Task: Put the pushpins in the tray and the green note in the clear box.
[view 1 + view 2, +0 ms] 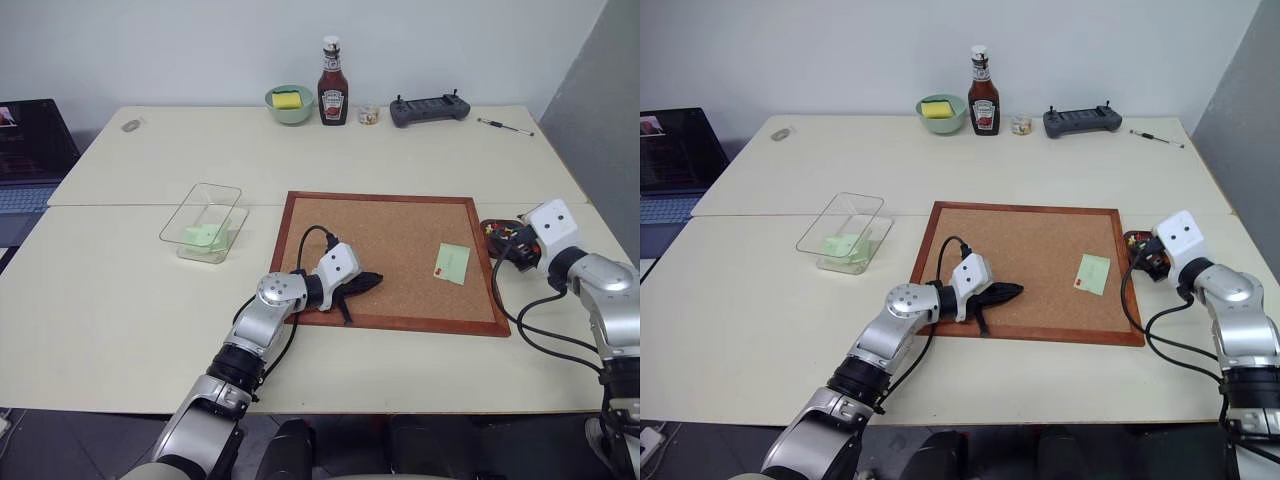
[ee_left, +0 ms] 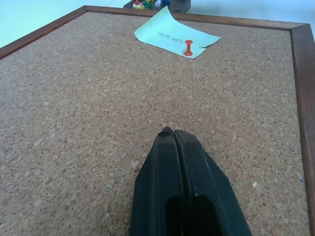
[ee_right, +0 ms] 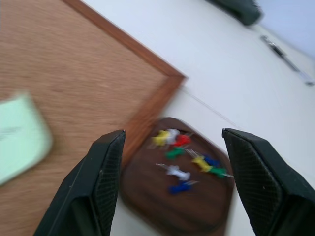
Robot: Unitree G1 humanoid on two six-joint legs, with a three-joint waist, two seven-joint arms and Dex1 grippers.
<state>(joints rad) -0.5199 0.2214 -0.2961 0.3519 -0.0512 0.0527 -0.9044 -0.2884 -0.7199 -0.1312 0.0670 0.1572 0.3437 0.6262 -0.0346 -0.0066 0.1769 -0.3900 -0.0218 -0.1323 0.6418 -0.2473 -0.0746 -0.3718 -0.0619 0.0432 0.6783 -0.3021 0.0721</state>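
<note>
- My right gripper (image 3: 172, 189) gapes wide and empty above the tray (image 3: 147, 196) of pushpins (image 3: 184, 155), at the frame's right edge.
- My left gripper (image 2: 174, 135), pressed shut on nothing, rests on the corkboard (image 1: 400, 235), centre frame.
- The green note (image 1: 452, 263) lies right of centre, under a red pin (image 2: 188, 47).
- The clear box (image 1: 205, 222) sits left of centre.

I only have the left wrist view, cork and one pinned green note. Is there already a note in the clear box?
Observer: Yes, a green note lies inside the clear box.
Operator: Where's the right gripper?
Observer: The right gripper hangs open over the tray, nothing between its fingers.
Operator: Pins in that tray?
Observer: Several pushpins lie there: yellow, red, green, blue, white.
Operator: Anything else on the corkboard?
Observer: Just the pinned note, near the corkboard's right edge.
</note>
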